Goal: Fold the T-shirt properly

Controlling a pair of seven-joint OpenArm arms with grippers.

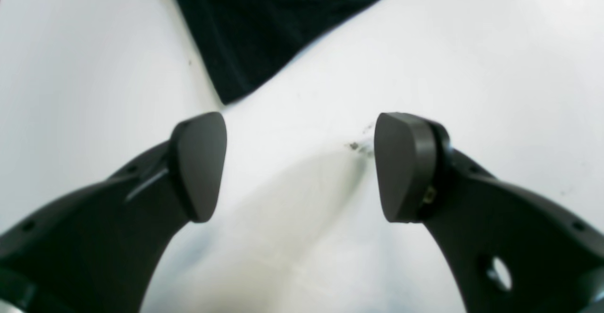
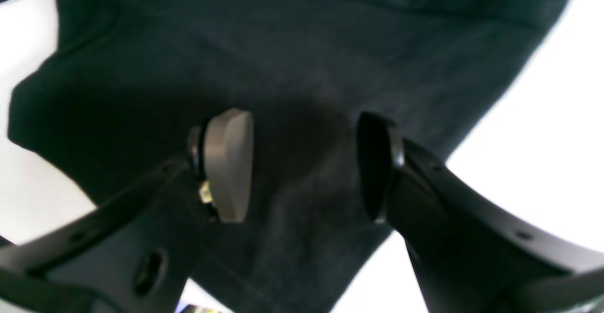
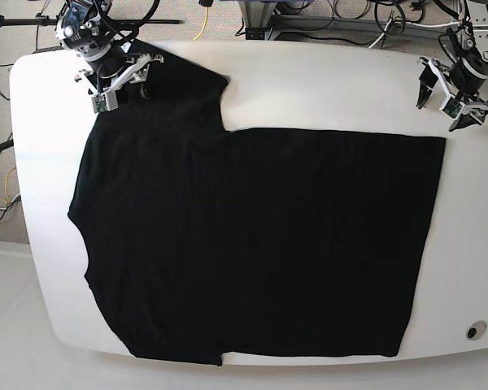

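Black T-shirt (image 3: 260,244) lay spread flat on the white table (image 3: 325,81), both grippers empty.
At the table's far left corner the right gripper (image 2: 304,166) hovered over a sleeve, jaws apart, gripping nothing; at far right the left gripper (image 1: 299,166) stood spread wide over bare table, beside the shirt's corner.

Item: my left gripper (image 1: 299,166), seen from the wrist. Its two dark pads (image 1: 198,166) stood wide apart with nothing between them, only bare white table (image 1: 472,67) showing through the gap. Item: the T-shirt (image 1: 255,25), black cloth, one pointed corner only, lying flat on the table ahead of my fingertips and a little toward the left pad, near it but not touching. Item: a few small dark specks (image 1: 355,146) on the table surface, just beside the right pad's inner edge.
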